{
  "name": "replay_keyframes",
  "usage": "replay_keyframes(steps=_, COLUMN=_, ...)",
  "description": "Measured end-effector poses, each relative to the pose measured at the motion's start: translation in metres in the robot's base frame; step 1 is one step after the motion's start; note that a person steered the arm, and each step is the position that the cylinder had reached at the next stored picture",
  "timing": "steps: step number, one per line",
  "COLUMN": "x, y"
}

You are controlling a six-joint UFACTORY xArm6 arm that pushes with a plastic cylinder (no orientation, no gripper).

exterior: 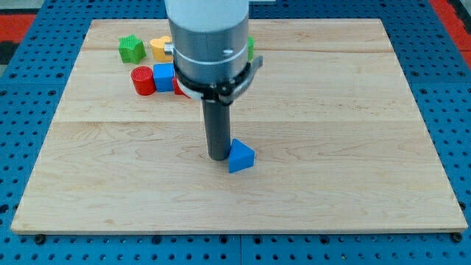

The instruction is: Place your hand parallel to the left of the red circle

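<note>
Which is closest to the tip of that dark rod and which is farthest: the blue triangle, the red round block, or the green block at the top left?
From my tip:
1. Blue triangle block, right beside the tip on the view's right.
2. Red round block, up toward the view's top left.
3. Green block, farther still, near the board's top-left edge.

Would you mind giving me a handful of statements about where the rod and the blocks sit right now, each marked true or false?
1. My tip is right beside the blue triangular block. True.
2. The red circle lies at the view's bottom right. False: it is at the top left.
3. A blue cube sits just right of the red circle. True.
4. The green block touches my tip. False: it is far away, near the wooden board's top edge.
</note>
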State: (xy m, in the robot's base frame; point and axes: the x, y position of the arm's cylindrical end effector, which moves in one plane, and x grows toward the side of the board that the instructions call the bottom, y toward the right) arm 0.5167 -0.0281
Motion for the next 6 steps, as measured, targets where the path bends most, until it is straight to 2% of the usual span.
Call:
replay_keyframes(steps=1, x=-0.021, y=-0.046)
replay_keyframes(steps=4, x=-0.126, y=-0.227)
replay_keyframes(steps=5, x=-0.162, y=-0.242)
replay_keyframes(steps=6, x=-0.185, y=-0.232)
